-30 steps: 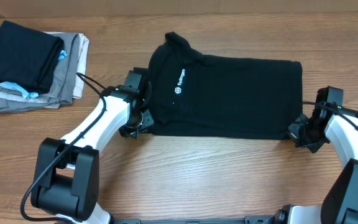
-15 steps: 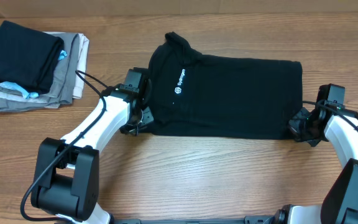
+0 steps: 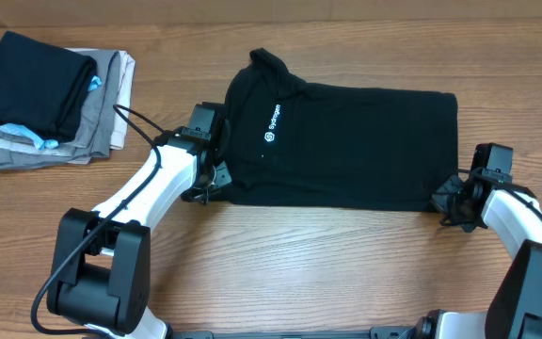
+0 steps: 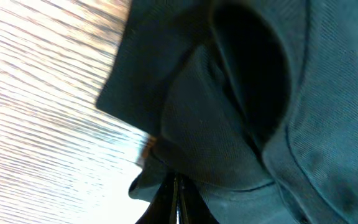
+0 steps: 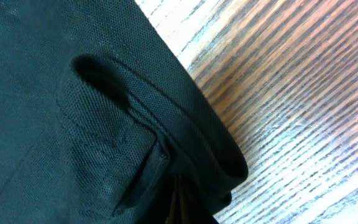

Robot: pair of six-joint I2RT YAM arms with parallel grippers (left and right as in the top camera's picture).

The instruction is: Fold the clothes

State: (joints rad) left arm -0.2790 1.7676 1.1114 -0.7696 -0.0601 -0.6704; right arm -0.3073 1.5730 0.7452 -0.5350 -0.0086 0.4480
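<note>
Movement over the last second belongs almost wholly to the right gripper (image 3: 448,201): it has come down toward the table (image 3: 299,268) and now sits right at the near hem corner of the shirt (image 3: 346,141), where a second ago it stood a little higher. Its wrist view shows the doubled hem puckering into a point between the fingertips, so it looks pressed together on the cloth, though the fingers themselves are barely visible. The left gripper (image 3: 213,179) has not shifted; it stays at the near edge of the shoulder end, and its own camera shows a tented fold of black fabric gathered into its tips, which again reads as a pinch on the shirt. The shirt itself lies flat and unmoved across the middle of the table as a long band, neck toward the left arm, white logo (image 3: 271,124) facing up, well apart from the pile of folded clothes (image 3: 45,104) at the far left corner. With both near corners apparently held, the next fold looks ready to start, probably lifting this near edge.
</note>
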